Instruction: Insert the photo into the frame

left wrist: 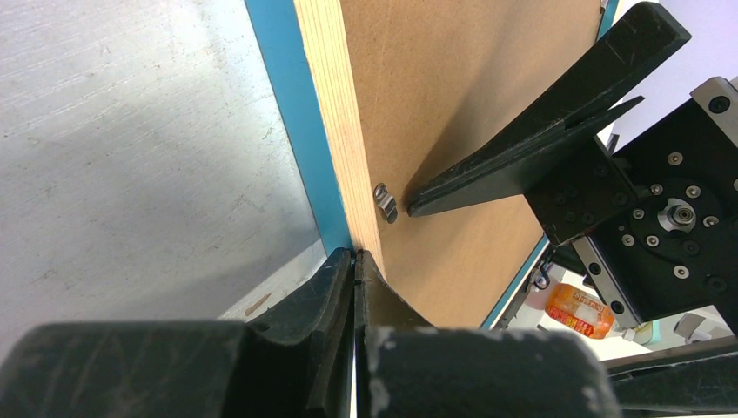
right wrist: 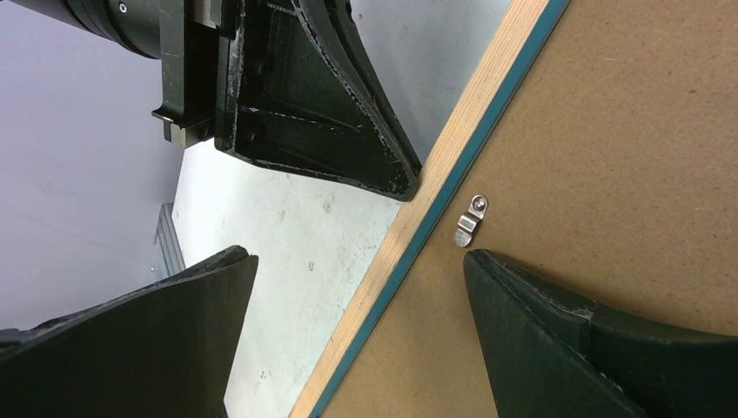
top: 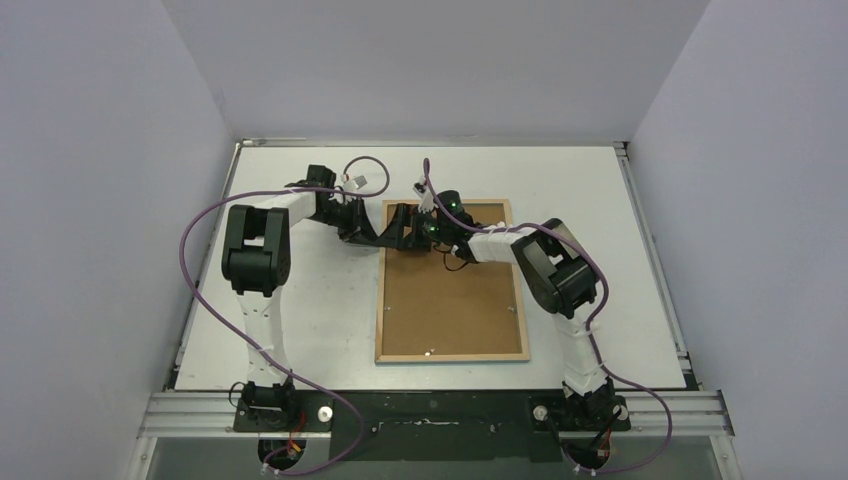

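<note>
The frame (top: 452, 356) lies face down on the white table, its light wooden rim (left wrist: 335, 113) and blue side (right wrist: 439, 209) showing. A brown backing board (top: 450, 305) fills it. My left gripper (left wrist: 355, 254) is shut with nothing in it, and its tips touch the frame's left rim near the top corner. My right gripper (right wrist: 358, 255) is open and straddles that same rim. One of its fingers (right wrist: 540, 322) sits over the board, just below a small metal clip (right wrist: 470, 220). The photo is out of view.
Both wrists crowd the frame's top left corner (top: 400, 225), the left gripper's tips (right wrist: 405, 187) close to the right gripper's finger (left wrist: 540, 139). Purple cables (top: 200, 240) loop over the left of the table. An orange-labelled item (left wrist: 579, 309) shows past the frame's far side.
</note>
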### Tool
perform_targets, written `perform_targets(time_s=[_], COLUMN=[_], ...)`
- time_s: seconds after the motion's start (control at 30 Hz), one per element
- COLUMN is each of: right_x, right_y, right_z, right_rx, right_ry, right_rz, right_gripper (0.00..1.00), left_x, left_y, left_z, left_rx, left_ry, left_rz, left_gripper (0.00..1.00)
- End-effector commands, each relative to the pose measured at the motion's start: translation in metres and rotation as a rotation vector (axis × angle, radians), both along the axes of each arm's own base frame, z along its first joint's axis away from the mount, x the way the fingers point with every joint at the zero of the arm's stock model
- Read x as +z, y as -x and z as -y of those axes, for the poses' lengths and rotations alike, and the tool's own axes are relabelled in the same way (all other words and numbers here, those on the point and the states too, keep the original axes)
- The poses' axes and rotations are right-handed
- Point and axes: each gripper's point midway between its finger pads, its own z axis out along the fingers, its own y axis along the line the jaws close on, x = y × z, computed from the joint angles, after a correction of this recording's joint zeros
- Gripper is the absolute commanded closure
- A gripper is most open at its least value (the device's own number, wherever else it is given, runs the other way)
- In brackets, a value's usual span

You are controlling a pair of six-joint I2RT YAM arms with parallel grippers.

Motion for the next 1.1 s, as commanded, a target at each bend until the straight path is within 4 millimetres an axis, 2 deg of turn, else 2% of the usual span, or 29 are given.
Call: perform_targets(time_s=[0.0, 0.63, 1.07], right_x=[-0.0054, -0.0085, -0.0129], right_y=[0.0, -0.0071, 0.0011], right_z=[-0.007, -0.0141, -0.0145], right_rx=[0.004, -0.005, -0.022], right_ry=[-0.002, -0.019, -0.022], right_rz=[0.018, 0.005, -0.019], right_gripper=[0.05, 0.06, 0.06], left_x=[-0.002, -0.0019, -0.0019], left_y=[-0.0059, -0.0071, -0.0071], left_z=[0.0039, 0.0046, 0.0049], left_rx=[-0.006, -0.003, -0.003], left_ry=[0.008, 0.009, 0.012], left_rz=[0.041, 0.04, 0.039], left_gripper=[1.0, 1.0, 1.0])
